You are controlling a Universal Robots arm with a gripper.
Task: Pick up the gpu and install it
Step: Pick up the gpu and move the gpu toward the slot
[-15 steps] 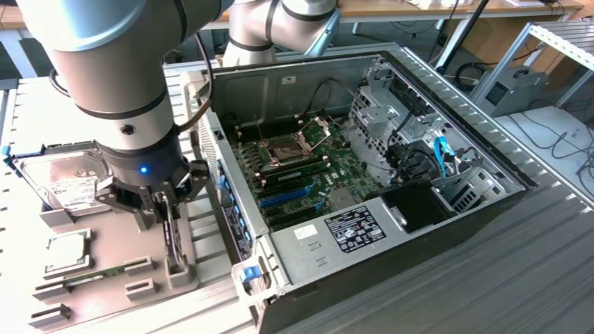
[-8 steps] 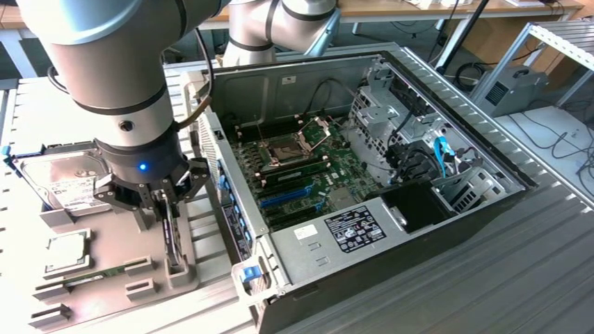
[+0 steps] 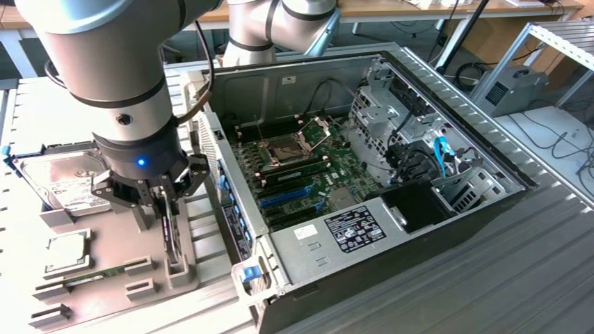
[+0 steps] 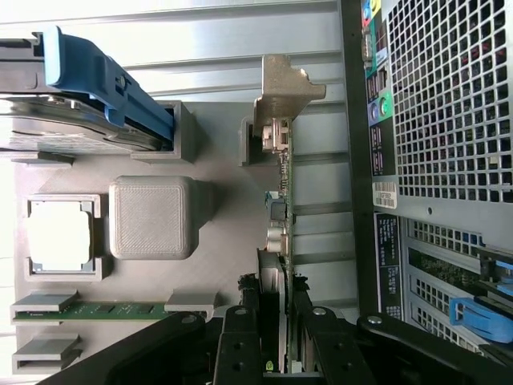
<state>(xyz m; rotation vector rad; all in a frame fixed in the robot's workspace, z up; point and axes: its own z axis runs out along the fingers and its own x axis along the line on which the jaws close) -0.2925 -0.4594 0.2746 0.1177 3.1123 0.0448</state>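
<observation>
Gpu [image 4: 280,196] stood on edge in grey holder [image 3: 111,275] on desk, just beside open computer case [image 3: 390,83]. Gripper [image 4: 276,298] astride its upper edge; couldn't tell whether clamped. Card likely stiff, light, fragile: best held by board faces, squarely.

Robotics lab, as I view it remotely. An opened computer case [image 3: 278,87] lies on the ribbed metal tabletop [image 3: 483,292]. Behind stand desks [image 3: 399,10], loose cables [image 3: 557,142] and a metal rack [image 3: 561,35].
</observation>
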